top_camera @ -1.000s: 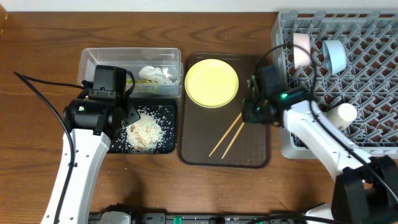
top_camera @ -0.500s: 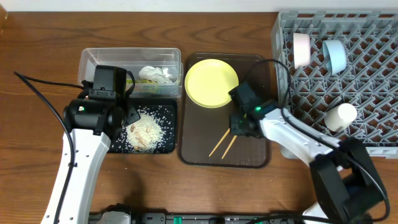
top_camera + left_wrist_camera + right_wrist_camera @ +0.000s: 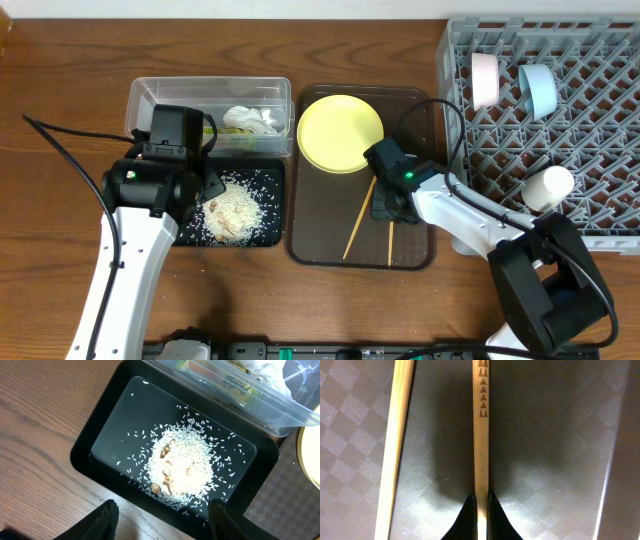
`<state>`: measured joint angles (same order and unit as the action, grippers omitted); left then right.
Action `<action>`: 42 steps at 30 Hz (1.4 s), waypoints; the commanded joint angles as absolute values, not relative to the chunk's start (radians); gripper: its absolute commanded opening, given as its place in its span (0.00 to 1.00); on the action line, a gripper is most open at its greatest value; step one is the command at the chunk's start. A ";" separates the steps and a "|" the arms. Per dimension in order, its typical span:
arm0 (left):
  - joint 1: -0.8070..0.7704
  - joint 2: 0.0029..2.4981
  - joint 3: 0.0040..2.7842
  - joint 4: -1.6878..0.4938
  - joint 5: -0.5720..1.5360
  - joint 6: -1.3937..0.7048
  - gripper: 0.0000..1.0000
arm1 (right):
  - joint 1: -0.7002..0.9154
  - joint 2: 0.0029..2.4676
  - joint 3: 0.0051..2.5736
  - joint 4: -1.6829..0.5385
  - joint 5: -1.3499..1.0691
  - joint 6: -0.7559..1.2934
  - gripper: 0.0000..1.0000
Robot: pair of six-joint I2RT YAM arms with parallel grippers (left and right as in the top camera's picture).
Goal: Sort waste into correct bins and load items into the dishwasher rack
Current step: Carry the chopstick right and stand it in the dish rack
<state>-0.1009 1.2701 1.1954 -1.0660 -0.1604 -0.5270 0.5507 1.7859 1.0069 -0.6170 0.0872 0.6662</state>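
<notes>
My right gripper (image 3: pixel 481 502) is shut on one wooden chopstick (image 3: pixel 481 435), low over the dark brown tray (image 3: pixel 410 255). In the overhead view this gripper (image 3: pixel 386 208) is just below the yellow plate (image 3: pixel 340 132). The second chopstick (image 3: pixel 395 445) lies free to its left. My left gripper (image 3: pixel 165 525) is open and empty above the black tray (image 3: pixel 100 435), which holds the rice scraps (image 3: pixel 185 467). The clear tub (image 3: pixel 150 95) holds white paper (image 3: pixel 250 118) and the green-yellow wrapper (image 3: pixel 225 380).
The grey rack (image 3: pixel 600 120) at the right holds a pale pink bowl (image 3: pixel 485 78), a light blue bowl (image 3: pixel 538 88) and a white cup (image 3: pixel 548 186). The right arm's cable loops over the rack's left edge. Bare wood lies in front of both trays.
My right arm has swung left from the rack's edge to over the brown tray and shut on a chopstick. The chopsticks have shifted; one now points straight at the front edge. The left arm is still.
</notes>
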 commanded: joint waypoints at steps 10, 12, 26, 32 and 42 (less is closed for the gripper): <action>-0.097 1.275 1.199 -1.065 -0.166 -0.536 0.61 | 0.370 1.562 1.142 -0.759 0.142 0.396 0.01; -0.097 1.275 1.199 -1.065 -0.166 -0.536 0.61 | 0.316 1.526 1.164 -0.782 0.142 0.347 0.01; -0.097 1.275 1.199 -1.065 -0.166 -0.536 0.61 | 0.075 1.583 1.170 -0.763 0.063 0.114 0.01; -0.097 1.275 1.199 -1.065 -0.166 -0.536 0.61 | 0.071 1.636 1.170 -0.747 0.062 0.072 0.05; -0.097 1.275 1.199 -1.065 -0.166 -0.536 0.61 | 0.086 1.586 1.241 -0.712 0.037 0.073 0.35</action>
